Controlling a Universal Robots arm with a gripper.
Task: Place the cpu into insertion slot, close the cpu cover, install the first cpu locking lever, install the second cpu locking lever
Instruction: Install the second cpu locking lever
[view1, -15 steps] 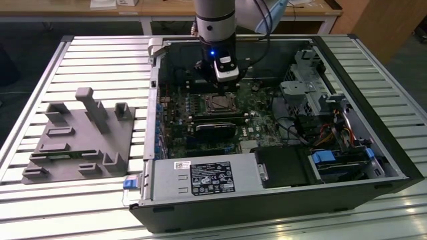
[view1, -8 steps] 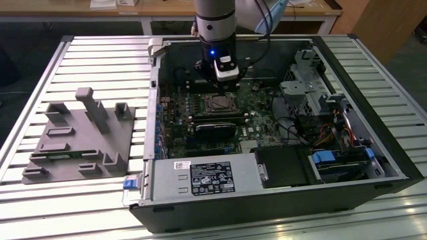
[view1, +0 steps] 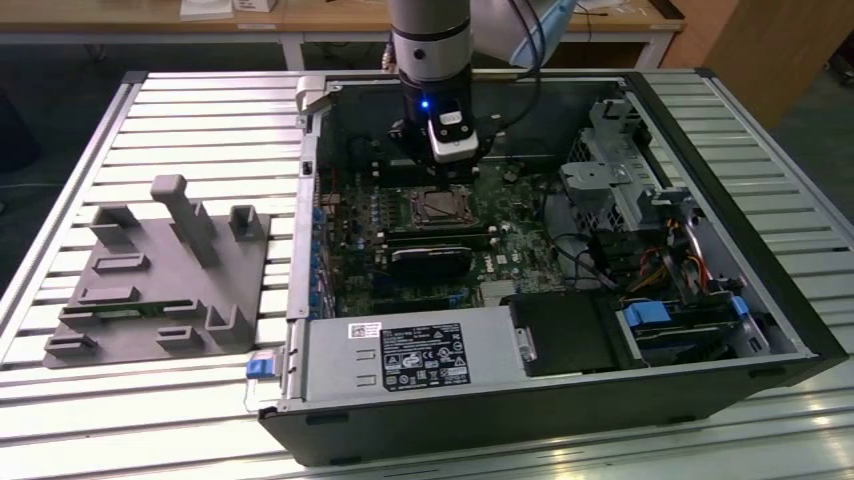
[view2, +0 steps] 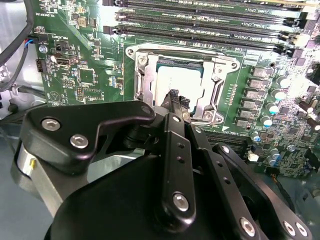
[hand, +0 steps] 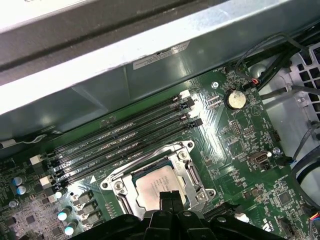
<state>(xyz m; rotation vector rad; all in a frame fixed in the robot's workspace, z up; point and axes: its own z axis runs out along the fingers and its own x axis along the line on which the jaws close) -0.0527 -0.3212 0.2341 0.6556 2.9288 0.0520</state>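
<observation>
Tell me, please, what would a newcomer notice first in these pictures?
First, the open computer case lying on the slatted table, with the arm's end effector lowered onto the motherboard. In both wrist views the cpu sits in its socket with the cpu cover closed around it.

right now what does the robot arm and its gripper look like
The arm is a round column in silvery grey with a dark band, and a black cable runs down beside it. Near its lower end a small blue light glows above a pale grey block. The gripper is matt black, built from flat angular links joined by silver screws and dotted with small holes, narrowing to slim black tips.
</observation>
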